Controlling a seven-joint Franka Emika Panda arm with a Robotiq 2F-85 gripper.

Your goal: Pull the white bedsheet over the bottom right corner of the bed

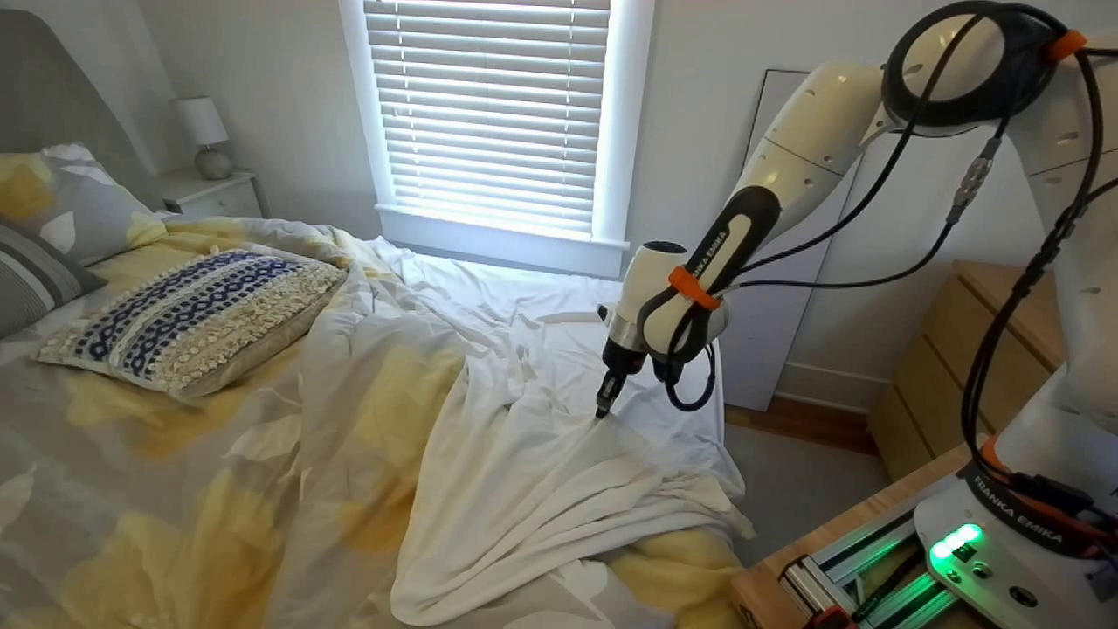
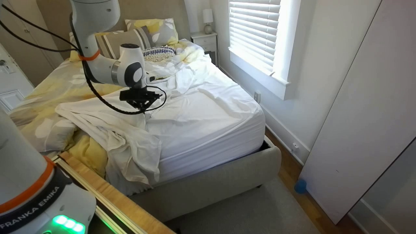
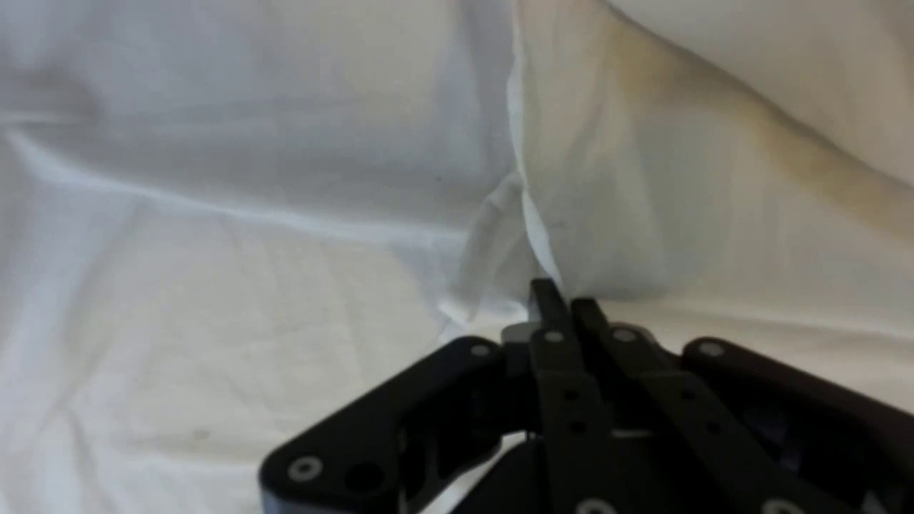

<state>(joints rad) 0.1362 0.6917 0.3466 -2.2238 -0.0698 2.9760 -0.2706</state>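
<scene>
White bedsheet [image 1: 515, 507] nipped tight in the gripper [image 3: 565, 294]; pulling stage, I'd say; next, drag toward the bed's [image 2: 224, 182] bottom-right corner!

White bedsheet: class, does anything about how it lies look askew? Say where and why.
Yes. The white bedsheet lies askew on the bed: its folds bunch and droop unevenly over the foot end, partly on top of the yellow-patterned cover, rather than lying flat. The gripper pinches it, so some creasing may come from that grip.
</scene>
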